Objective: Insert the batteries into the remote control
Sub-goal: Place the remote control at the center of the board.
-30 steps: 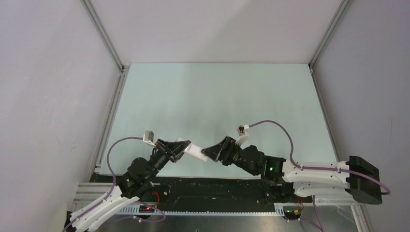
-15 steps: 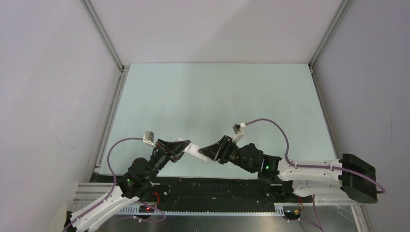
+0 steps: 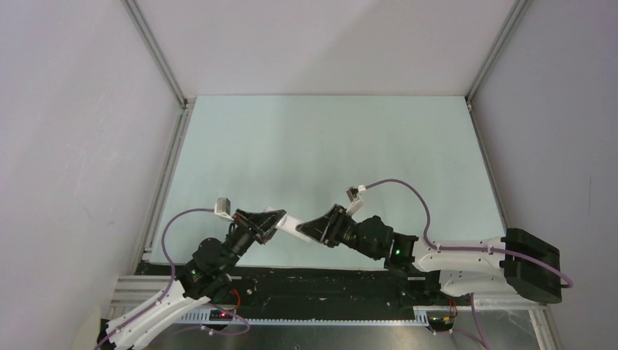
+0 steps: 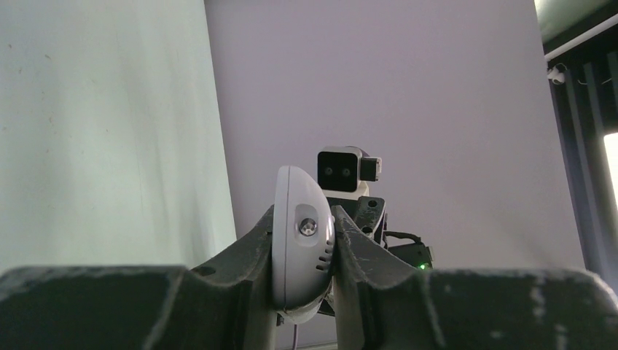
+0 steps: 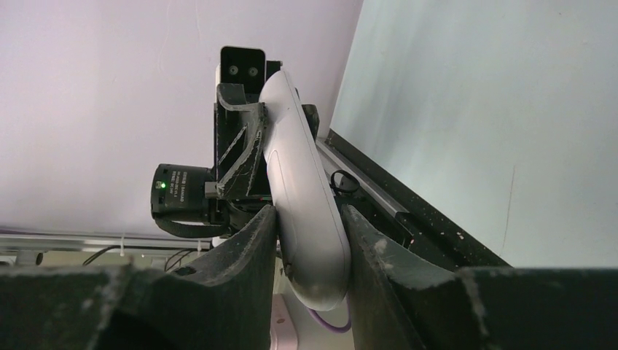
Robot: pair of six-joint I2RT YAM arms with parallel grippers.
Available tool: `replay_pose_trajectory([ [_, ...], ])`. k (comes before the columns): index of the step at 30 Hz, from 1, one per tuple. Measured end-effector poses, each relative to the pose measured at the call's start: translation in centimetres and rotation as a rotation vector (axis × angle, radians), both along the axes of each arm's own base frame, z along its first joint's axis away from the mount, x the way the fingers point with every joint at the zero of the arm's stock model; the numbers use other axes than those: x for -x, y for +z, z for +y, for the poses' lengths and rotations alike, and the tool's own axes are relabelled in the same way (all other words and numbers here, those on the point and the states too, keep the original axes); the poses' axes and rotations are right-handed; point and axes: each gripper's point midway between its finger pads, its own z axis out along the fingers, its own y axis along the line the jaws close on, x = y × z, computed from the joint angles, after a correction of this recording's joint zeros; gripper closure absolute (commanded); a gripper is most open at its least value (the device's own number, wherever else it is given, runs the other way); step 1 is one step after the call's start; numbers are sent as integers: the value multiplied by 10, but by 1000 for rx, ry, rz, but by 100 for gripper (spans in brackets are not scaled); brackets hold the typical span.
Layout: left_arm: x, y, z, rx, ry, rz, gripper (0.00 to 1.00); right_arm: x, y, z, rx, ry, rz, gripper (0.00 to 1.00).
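Above the near edge of the table [image 3: 328, 146], just ahead of the two arm bases, the remote [image 3: 291, 224] hangs in the air between both arms. It is a small white handset, held level like a bridge.

The left gripper [image 3: 268, 226] is pinched tight on one end. In the left wrist view, its dark fingers [image 4: 248, 255] press both sides of the white shell. A rounded end with a small round window faces that camera.

The right gripper [image 3: 313, 229] has the opposite end. In the right wrist view, the remote fills the gap between its fingers [image 5: 251, 244], and both pads appear to lie against the shell. I judge this a grip, though I cannot tell how firm it is.

I cannot see the batteries in any view, and I cannot tell which face carries the battery bay.

I judge the remote to be light and stiff, a hollow plastic case that will not bend. Its shell looks smooth and curved, so I expect it to slide or twist under a loose pinch. The safest hold seems to be across the long sides near one end. That leaves the back free for loading. A hard squeeze could crack the case or press the buttons, so I would keep the force moderate.
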Motion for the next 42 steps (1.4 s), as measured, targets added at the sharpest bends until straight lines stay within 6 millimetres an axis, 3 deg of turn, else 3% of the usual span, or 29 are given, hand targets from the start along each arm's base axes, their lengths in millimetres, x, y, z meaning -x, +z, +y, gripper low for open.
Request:
replay_pose_trajectory([
  [6,-1,4,2,24,12,1,100,0,6,1,-26,2,-2,73],
  [9,-2,6,3,32,15,-2,100,0,8,2,-36,3,-7,87],
  [13,-2,9,3,42,19,-7,92,-1,13,2,-48,4,-24,100],
  [15,-2,10,3,45,20,-10,85,-1,14,2,-54,5,-30,100],
  [17,-3,11,3,44,22,-9,73,-2,15,2,-56,4,-34,100],
  [20,-4,10,2,36,23,-6,38,-2,15,1,-55,6,-42,100],
  [22,-4,4,0,14,17,3,24,0,15,1,-45,14,-55,100],
  [27,-4,-5,-1,-20,14,20,2,1,23,-10,-29,3,-88,100],
  [33,-6,-18,-6,-94,5,60,0,-11,34,-39,14,-73,-150,100],
  [36,-5,-22,-5,-154,5,79,0,-29,32,-63,85,-171,-192,100],
  [42,-3,-12,-2,-269,3,62,0,-75,-8,-110,456,-374,-293,100],
])
